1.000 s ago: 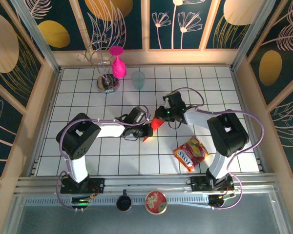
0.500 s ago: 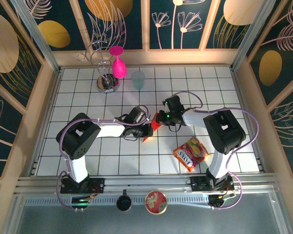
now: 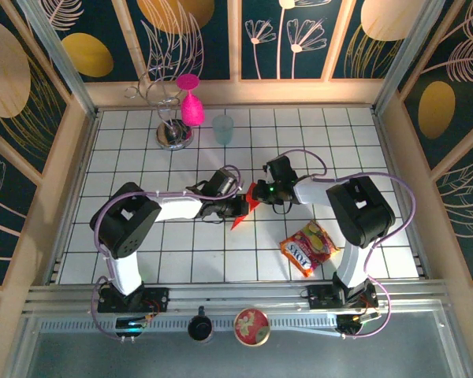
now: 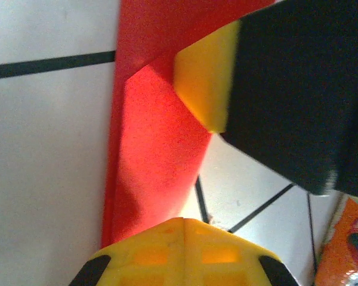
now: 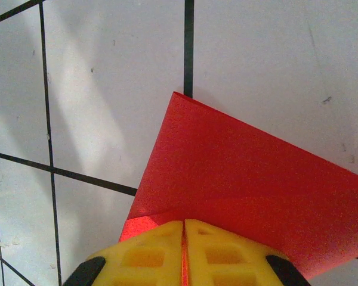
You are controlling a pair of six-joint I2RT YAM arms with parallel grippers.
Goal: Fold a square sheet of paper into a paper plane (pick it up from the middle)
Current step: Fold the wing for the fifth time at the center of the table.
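The red sheet of paper [image 3: 239, 220] lies folded into a narrow pointed shape near the middle of the white grid table [image 3: 142, 244], between the two grippers. My right gripper [image 3: 256, 193] is shut on its wider upper end; in the right wrist view a red sliver of the paper [image 5: 244, 179] shows in the seam of that gripper [image 5: 184, 224]. My left gripper [image 3: 240, 209] is shut, and in its wrist view the tips [image 4: 182, 221] sit over the near end of the folded paper [image 4: 158, 149], with no red in the seam. The right gripper's yellow finger [image 4: 206, 77] rests on the paper's far end.
A red-and-yellow snack packet [image 3: 307, 248] lies front right of the paper, its edge [image 4: 346, 250] in the left wrist view. At the back left stand a pink goblet [image 3: 191, 106], a pale blue cup [image 3: 223, 128] and a wire stand on a metal base [image 3: 172, 135].
The right gripper has come down a little, closer to the table, and the paper's shape looks about the same. The left gripper has barely moved.
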